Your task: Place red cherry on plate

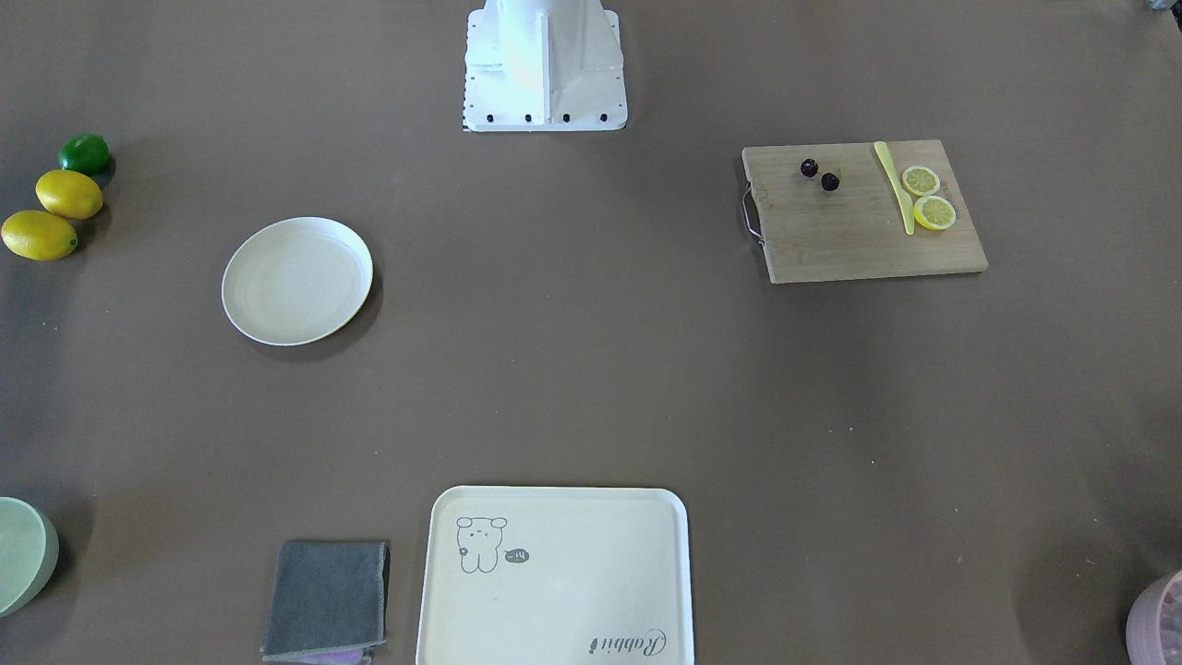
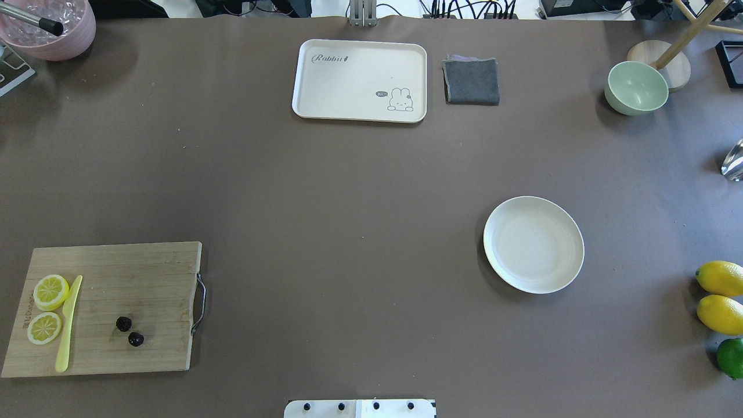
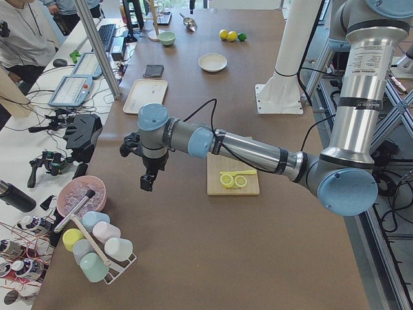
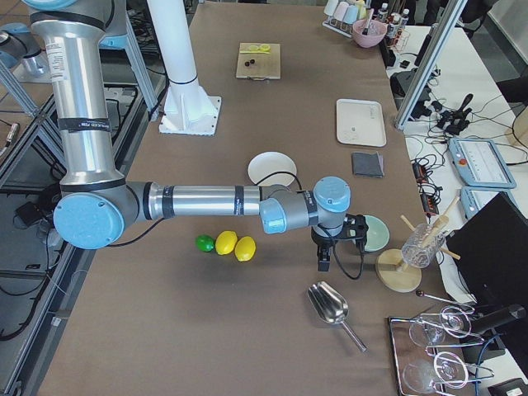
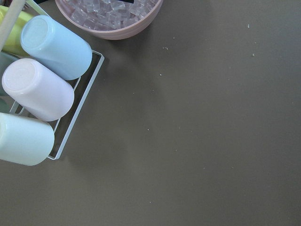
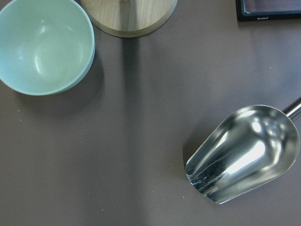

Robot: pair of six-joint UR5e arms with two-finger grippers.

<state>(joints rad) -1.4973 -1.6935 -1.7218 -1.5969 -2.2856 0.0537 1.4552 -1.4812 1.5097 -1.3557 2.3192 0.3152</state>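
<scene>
The red cherry [image 1: 809, 167] [image 2: 123, 324], a pair of tiny dark fruits, lies on a wooden cutting board [image 1: 831, 240] on my left side. The cream plate [image 1: 297, 281] [image 2: 533, 244] sits bare on my right side, far from the board. My left gripper [image 3: 148, 185] hangs above the table beyond the board's end, near a cup rack, and shows only in the exterior left view. My right gripper [image 4: 323, 264] hovers between a green bowl and a metal scoop, past the plate, and shows only in the exterior right view. Both are open.
Two lemon slices [image 2: 49, 291] and a yellow knife [image 2: 68, 325] share the board. Two lemons [image 2: 721, 278] and a lime [image 2: 731, 357] lie at the right edge. A bear tray [image 2: 360, 80], grey cloth [image 2: 471, 81], green bowl [image 2: 636, 88], scoop [image 6: 244, 153], pink ice bowl [image 2: 52, 26] and cups [image 5: 42, 89] line the far side and ends.
</scene>
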